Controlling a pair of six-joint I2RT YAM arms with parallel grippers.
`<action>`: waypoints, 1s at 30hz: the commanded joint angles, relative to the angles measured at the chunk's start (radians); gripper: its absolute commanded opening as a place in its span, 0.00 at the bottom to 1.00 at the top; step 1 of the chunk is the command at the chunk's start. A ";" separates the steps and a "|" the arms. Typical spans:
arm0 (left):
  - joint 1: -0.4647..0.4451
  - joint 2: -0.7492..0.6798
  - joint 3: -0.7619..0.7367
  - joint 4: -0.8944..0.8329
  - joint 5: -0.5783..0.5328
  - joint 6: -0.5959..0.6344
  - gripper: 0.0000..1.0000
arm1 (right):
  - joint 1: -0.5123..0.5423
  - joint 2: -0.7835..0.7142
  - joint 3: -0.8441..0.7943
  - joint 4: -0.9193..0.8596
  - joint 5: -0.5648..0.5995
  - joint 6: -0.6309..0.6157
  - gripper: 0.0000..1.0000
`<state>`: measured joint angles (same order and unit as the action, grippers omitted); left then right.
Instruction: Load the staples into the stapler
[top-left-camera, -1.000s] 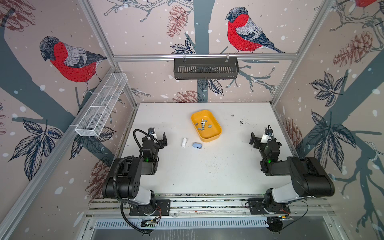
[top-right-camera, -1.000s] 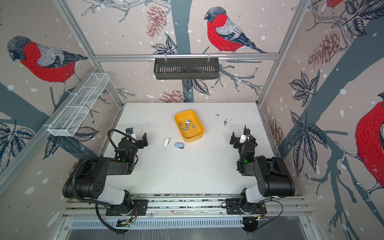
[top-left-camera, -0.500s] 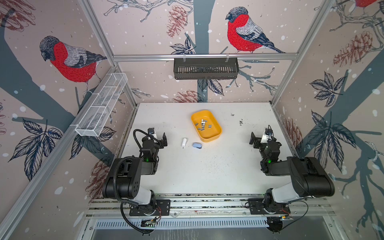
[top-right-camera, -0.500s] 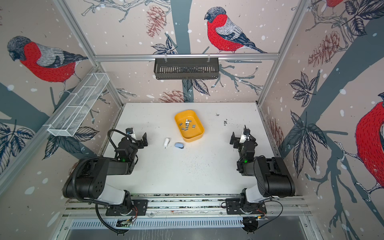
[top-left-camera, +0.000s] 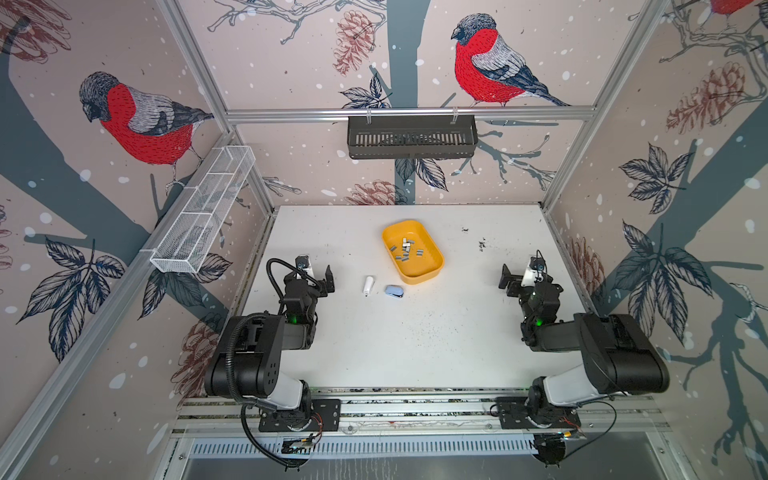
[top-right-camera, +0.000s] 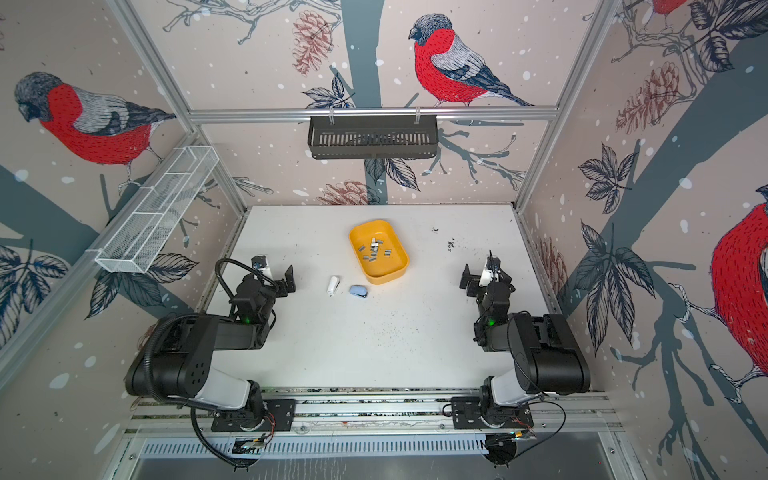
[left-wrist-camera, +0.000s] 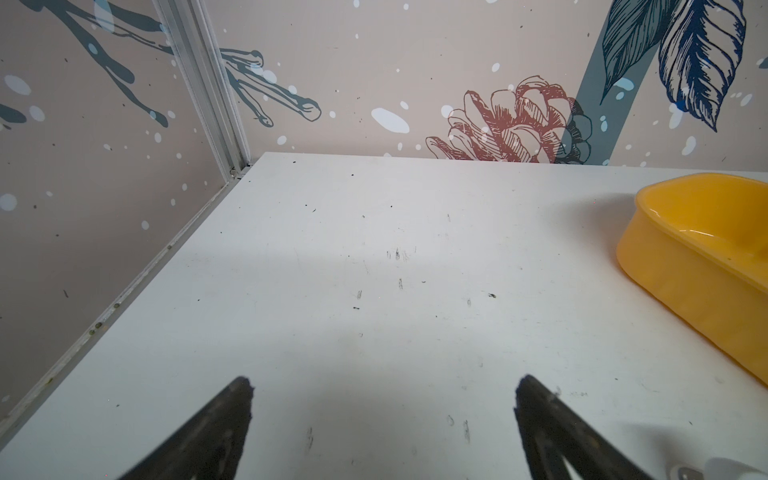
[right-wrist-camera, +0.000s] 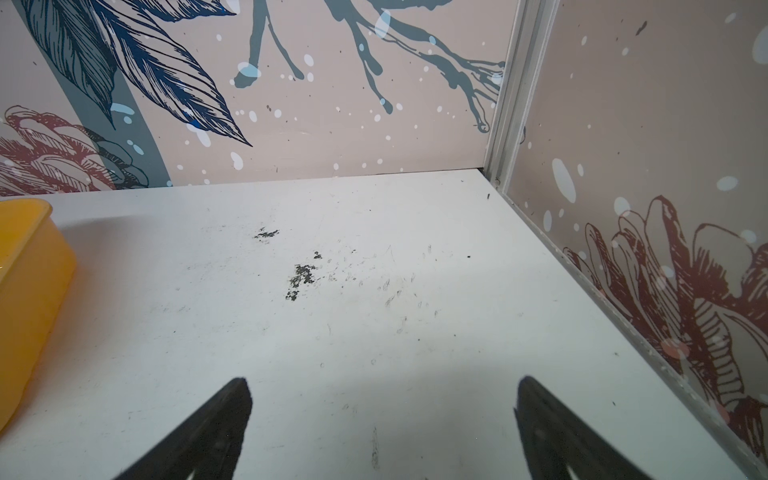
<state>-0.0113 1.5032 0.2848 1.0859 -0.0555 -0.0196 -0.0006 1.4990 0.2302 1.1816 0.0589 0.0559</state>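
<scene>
White table (top-left-camera: 415, 353), walled at the back and both sides, with broad open surface across its middle and front. Left gripper (top-left-camera: 318, 272) and right gripper (top-left-camera: 519, 272) sit low near opposite side edges, each with jaws wide apart and holding nothing. The staples (top-left-camera: 406, 250) lie loose in a yellow tray (top-left-camera: 432, 272) at back centre, well apart from both grippers. A small white item (top-left-camera: 368, 286) and a small blue item (top-left-camera: 394, 291) lie just in front of the tray, nearer the left gripper.

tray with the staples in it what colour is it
Yellow. The tray shows best in a top view.
</scene>
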 joint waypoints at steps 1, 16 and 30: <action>0.002 -0.003 0.002 0.022 0.003 0.004 0.98 | 0.001 -0.001 0.004 0.012 0.003 0.009 0.99; -0.021 -0.081 0.036 -0.102 -0.012 0.028 0.98 | 0.013 -0.099 0.011 -0.074 0.046 0.009 0.99; -0.205 -0.318 0.261 -0.637 0.020 -0.157 0.97 | 0.208 -0.517 0.162 -0.672 0.065 0.171 0.99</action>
<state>-0.1905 1.1988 0.4961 0.6033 -0.0959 -0.0864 0.1566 1.0271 0.3710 0.6907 0.1287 0.1593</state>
